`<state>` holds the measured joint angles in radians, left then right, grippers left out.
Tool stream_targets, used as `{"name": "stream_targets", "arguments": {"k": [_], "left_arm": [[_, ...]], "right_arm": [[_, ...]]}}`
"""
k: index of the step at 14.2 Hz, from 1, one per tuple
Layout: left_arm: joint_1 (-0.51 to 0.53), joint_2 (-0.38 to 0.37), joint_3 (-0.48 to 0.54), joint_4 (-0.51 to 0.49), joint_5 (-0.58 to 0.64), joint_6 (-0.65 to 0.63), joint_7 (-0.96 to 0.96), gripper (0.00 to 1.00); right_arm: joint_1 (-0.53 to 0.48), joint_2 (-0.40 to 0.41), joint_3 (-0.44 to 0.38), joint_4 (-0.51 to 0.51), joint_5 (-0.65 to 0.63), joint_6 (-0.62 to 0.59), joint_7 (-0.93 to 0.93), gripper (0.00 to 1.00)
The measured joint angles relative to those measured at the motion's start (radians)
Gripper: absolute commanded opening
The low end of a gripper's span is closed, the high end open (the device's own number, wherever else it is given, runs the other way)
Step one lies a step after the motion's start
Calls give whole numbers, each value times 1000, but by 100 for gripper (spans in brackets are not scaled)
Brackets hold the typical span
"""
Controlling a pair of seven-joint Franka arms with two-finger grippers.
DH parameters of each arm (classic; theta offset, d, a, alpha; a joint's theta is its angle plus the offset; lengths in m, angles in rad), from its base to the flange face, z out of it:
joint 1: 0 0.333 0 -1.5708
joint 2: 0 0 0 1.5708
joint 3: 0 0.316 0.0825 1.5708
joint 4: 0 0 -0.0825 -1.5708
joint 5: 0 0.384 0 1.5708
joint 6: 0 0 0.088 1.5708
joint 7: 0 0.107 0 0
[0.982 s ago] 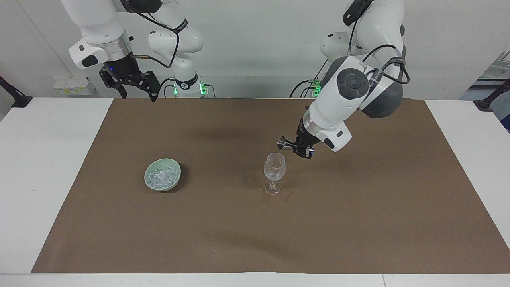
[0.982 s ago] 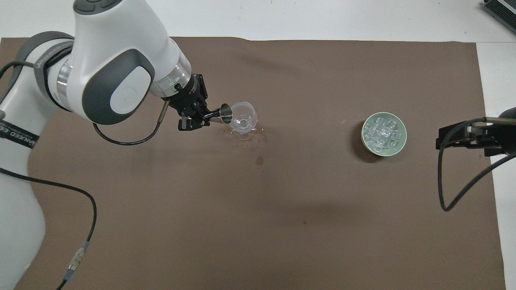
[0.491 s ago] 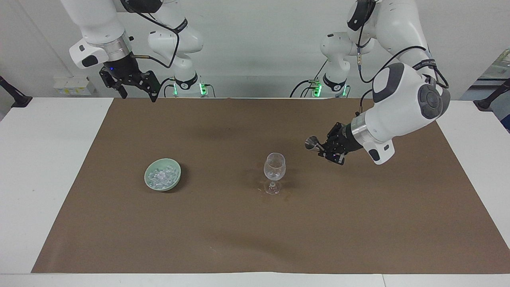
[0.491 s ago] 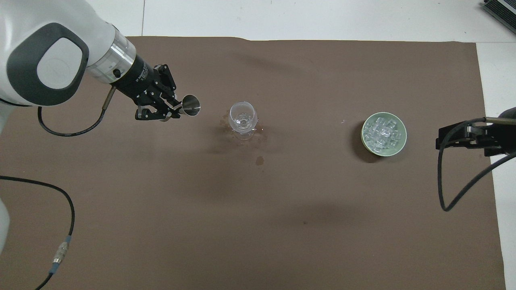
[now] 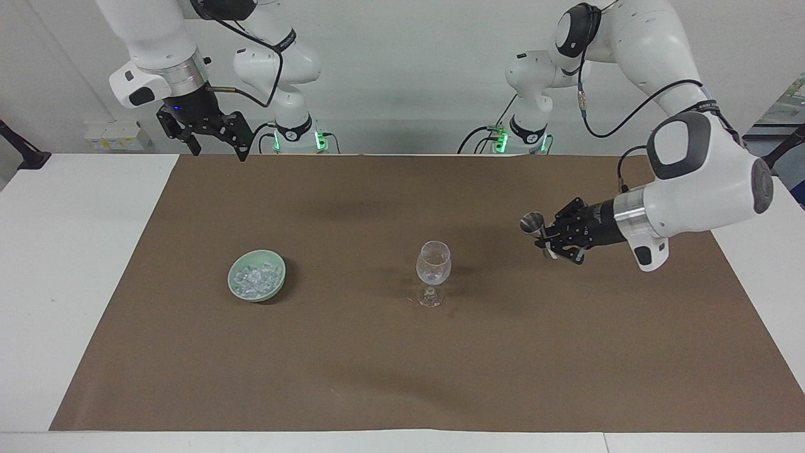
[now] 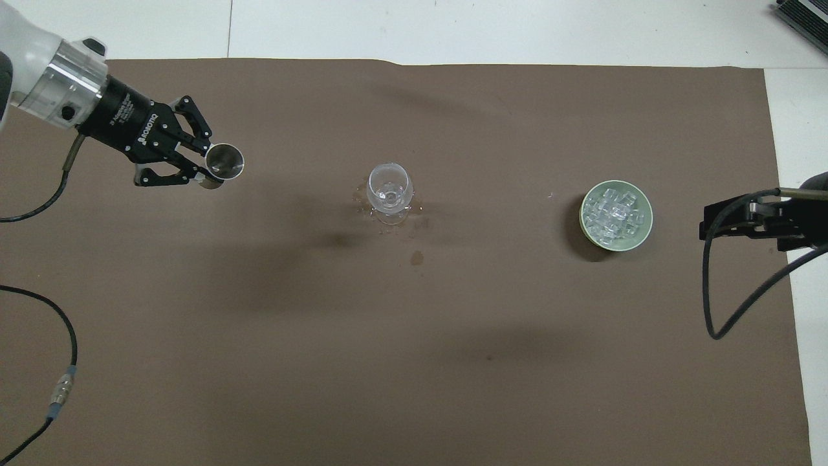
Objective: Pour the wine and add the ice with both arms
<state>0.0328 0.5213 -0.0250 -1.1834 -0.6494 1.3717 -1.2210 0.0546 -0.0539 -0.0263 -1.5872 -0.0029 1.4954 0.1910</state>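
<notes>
Left end effector [image 5: 546, 239] clamps metal jigger [image 5: 532, 223] | right end effector [image 5: 214, 146] spread, empty | ice [image 5: 256, 278] in bowl [image 5: 277, 288], well apart

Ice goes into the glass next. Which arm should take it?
Right. The right gripper is open and empty at the bowl's end; the left gripper is shut on the jigger.

Bright, even light falls from above; soft, blurred shadows lie on the brown mat [image 5: 402, 377]; both views are sharp, with no glare or edge distortion.
</notes>
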Motion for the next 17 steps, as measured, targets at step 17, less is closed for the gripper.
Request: {"name": "stream_targets", "arguments": {"k": [17], "left_arm": [[30,58,290,-338,-331,-92,511,0]], "right_arm": [[0,0,0,0,0,-2,0,100]]}}
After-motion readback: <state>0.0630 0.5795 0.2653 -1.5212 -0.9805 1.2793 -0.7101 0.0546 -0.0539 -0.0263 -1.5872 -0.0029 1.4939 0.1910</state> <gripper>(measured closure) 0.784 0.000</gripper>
